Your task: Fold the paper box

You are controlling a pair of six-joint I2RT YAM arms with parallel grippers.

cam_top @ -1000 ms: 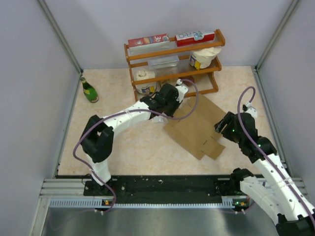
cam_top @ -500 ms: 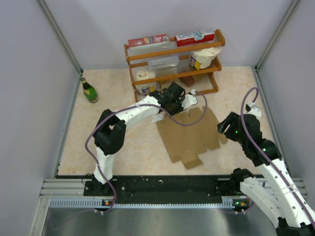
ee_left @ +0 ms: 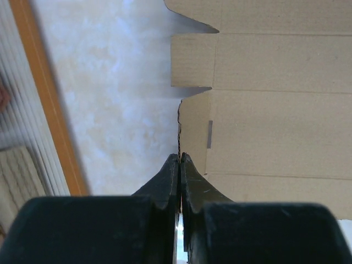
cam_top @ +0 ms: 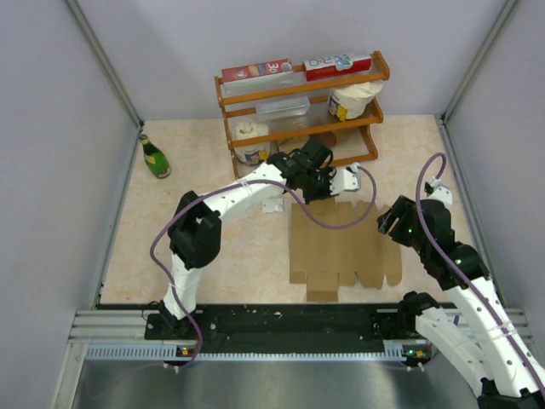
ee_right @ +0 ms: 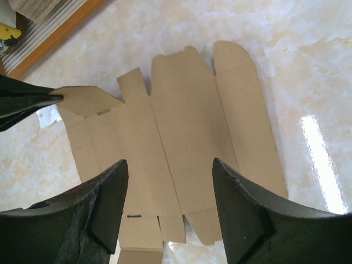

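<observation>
The paper box [cam_top: 341, 247] is a flat brown die-cut sheet lying on the table right of centre, its flaps pointing toward the rack and the near edge. My left gripper [cam_top: 329, 192] is shut on the rim of a far-side flap; in the left wrist view the fingertips [ee_left: 180, 158] pinch the cardboard edge [ee_left: 264, 110]. In the right wrist view that pinched flap [ee_right: 82, 99] is lifted a little off the sheet [ee_right: 181, 143]. My right gripper [cam_top: 388, 220] hovers open over the sheet's right side, with nothing between its fingers [ee_right: 170, 165].
A wooden rack [cam_top: 298, 88] with red cartons and white tubs stands just behind the left gripper. A green bottle [cam_top: 154, 156] lies at the far left. A small white scrap [cam_top: 272, 207] sits left of the sheet. Grey walls enclose the table.
The left gripper has swung right along the rack, dragging and turning the sheet until it lies square to the table edge. The right gripper drew back slightly and stayed open.
</observation>
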